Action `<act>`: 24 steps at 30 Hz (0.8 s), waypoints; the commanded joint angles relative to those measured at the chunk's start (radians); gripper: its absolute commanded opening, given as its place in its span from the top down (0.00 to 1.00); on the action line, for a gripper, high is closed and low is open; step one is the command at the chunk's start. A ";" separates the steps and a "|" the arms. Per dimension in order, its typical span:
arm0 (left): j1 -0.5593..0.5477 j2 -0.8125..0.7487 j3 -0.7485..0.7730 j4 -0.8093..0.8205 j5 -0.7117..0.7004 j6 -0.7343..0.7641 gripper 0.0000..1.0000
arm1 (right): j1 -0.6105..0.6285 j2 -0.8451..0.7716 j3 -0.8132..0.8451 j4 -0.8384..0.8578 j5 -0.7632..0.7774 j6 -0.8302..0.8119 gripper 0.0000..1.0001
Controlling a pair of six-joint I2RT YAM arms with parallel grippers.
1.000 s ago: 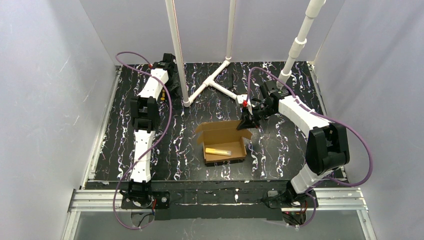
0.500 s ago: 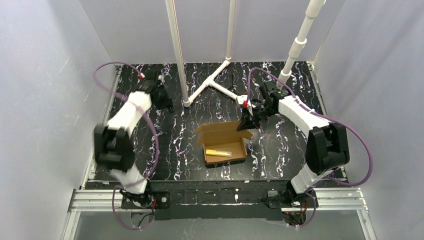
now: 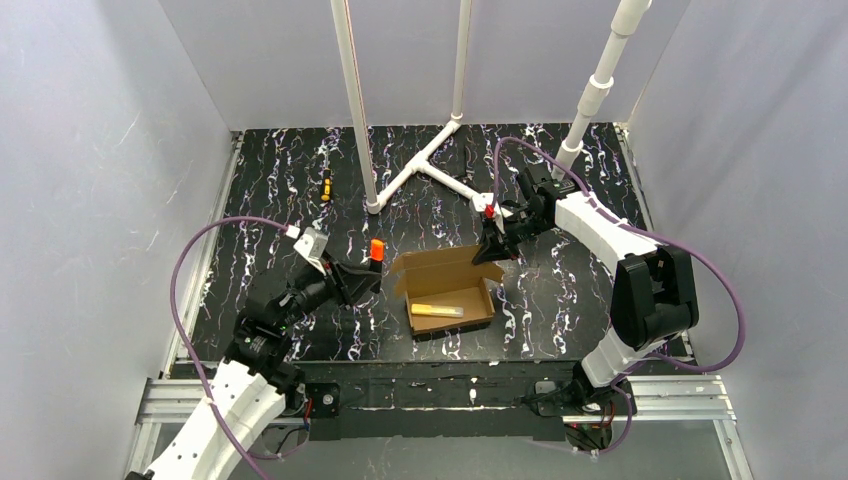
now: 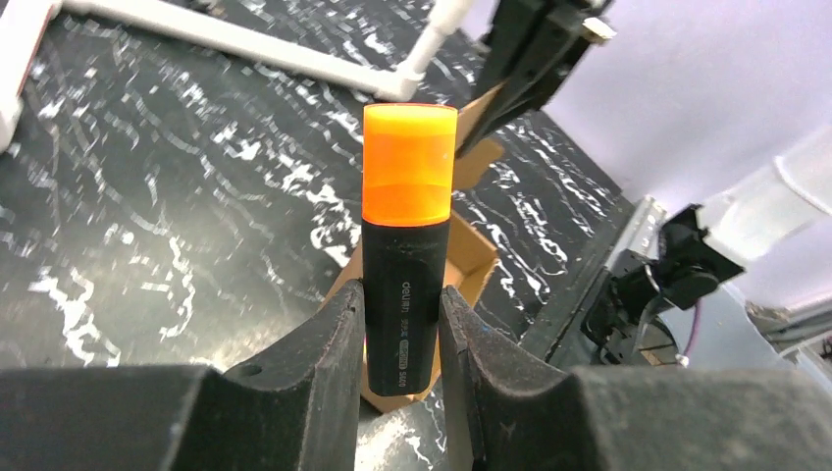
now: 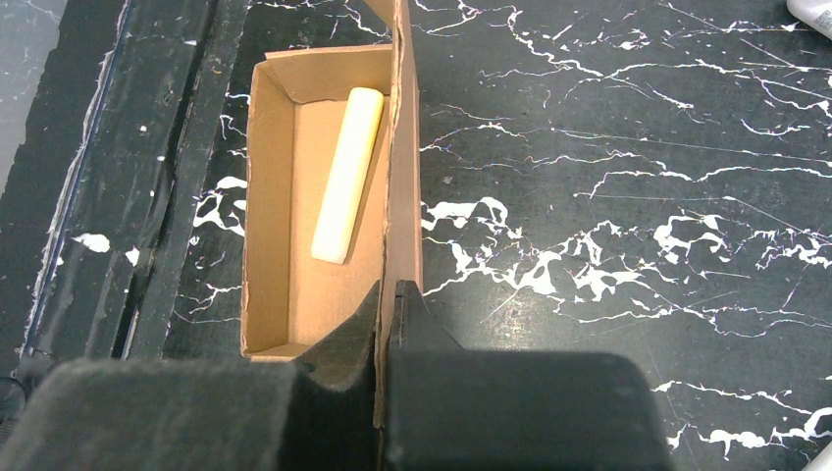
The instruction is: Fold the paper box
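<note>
Black worktop [image 3: 560, 300] veined with white marbling, enclosed on three sides by pale lilac walls [image 3: 90, 150]. White plastic pipe frame [image 3: 425, 165] laid on far part, uprights standing from it. Aluminium rail [image 3: 680, 388] fixed along near edge. Open brown corrugated cardboard box [image 3: 445, 265] set near worktop centre, pale yellow stick [image 3: 436, 307] laid inside. Box's raised panel pinched between closed right fingers [image 5: 412, 319]. Black marker with orange cap [image 4: 407, 245] gripped upright by left fingers [image 4: 319, 353], held near box's left side.
</note>
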 commanded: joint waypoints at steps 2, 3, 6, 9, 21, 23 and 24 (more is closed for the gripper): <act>-0.052 0.027 0.015 0.203 0.159 0.056 1.00 | 0.007 0.015 -0.009 -0.033 0.008 -0.008 0.99; -0.072 0.034 0.018 0.214 0.166 0.069 1.00 | 0.007 0.016 -0.009 -0.033 0.009 -0.008 0.99; -0.145 0.070 0.028 0.230 0.152 0.112 1.00 | 0.007 0.020 -0.011 -0.032 0.008 -0.007 0.99; -0.239 0.142 0.045 0.230 0.097 0.162 1.00 | 0.007 0.024 -0.011 -0.032 0.008 -0.008 0.99; -0.502 0.411 0.131 0.229 -0.162 0.358 1.00 | 0.007 0.025 -0.012 -0.035 0.004 -0.009 0.99; -0.524 0.458 0.143 0.229 -0.193 0.385 1.00 | 0.007 0.027 -0.013 -0.035 0.004 -0.009 0.99; -0.535 0.483 0.150 0.229 -0.209 0.398 1.00 | 0.007 0.027 -0.013 -0.035 0.005 -0.009 0.99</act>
